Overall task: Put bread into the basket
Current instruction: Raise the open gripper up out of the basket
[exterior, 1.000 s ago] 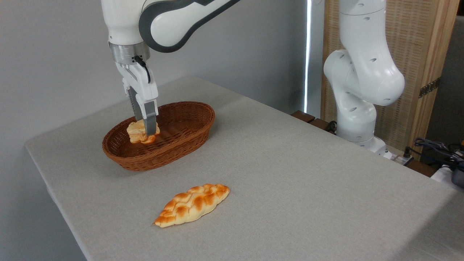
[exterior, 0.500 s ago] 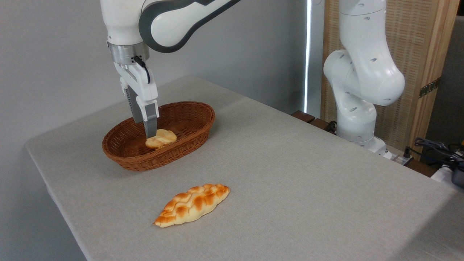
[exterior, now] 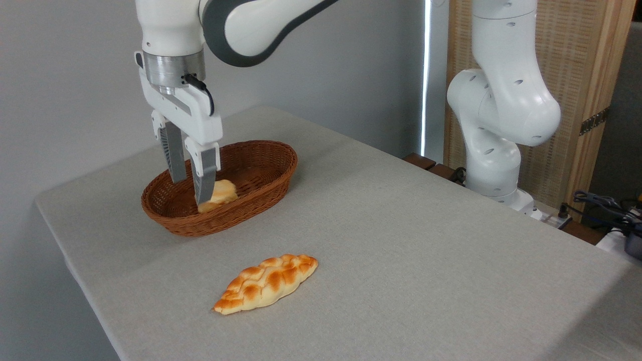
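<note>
Over on the left side of the grey table (exterior: 401, 260) sits the brown wicker basket (exterior: 261, 193), and the bread (exterior: 220, 193) is lying inside it, on the bottom. It is a small, pale gold bun. Nothing is holding it. The gripper (exterior: 190, 188) hangs just above the basket with its two fingers pointing down. The fingers are apart, with a clear gap between them and nothing in the gap. The nearer finger's tip (exterior: 203, 193) is in front of the left edge of the bun, so I cannot tell if it touches the bun or not. Nearer to me, out on the bare cloth and well apart from the basket, lies a longer braided loaf (exterior: 267, 283), orange-brown and shiny. The white arm (exterior: 501, 105) stands at the far right edge of the table and bends over the top towards the basket.
</note>
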Robot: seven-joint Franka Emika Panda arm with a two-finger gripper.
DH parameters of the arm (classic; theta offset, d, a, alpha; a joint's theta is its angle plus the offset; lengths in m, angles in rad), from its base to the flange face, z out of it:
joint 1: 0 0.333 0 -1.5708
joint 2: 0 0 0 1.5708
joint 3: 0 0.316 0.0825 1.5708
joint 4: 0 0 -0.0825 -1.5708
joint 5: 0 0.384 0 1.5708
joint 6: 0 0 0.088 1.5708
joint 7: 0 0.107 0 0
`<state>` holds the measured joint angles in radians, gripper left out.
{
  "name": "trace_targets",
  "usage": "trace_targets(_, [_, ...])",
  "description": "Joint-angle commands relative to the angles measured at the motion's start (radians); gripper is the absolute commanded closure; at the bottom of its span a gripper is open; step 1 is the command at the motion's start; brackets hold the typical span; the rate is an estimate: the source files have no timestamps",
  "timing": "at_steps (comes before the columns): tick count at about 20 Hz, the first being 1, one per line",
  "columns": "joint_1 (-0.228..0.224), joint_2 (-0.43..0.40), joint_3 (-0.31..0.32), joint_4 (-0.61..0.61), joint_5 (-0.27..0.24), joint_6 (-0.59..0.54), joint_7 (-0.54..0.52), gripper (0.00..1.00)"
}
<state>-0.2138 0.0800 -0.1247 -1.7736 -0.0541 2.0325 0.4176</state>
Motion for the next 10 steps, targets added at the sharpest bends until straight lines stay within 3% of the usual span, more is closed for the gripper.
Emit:
trace_targets(1, [-0.009, -0.022, 0.091, -0.006, 0.0, -0.001, 0.049, 0.0])
trace_targets(6, [-0.009, -0.025, 0.198, -0.006, -0.001, -0.067, 0.231, 0.0])
trace_targets(10, [-0.009, -0.025, 0.214, -0.006, 0.0, -0.086, 0.248, 0.0])
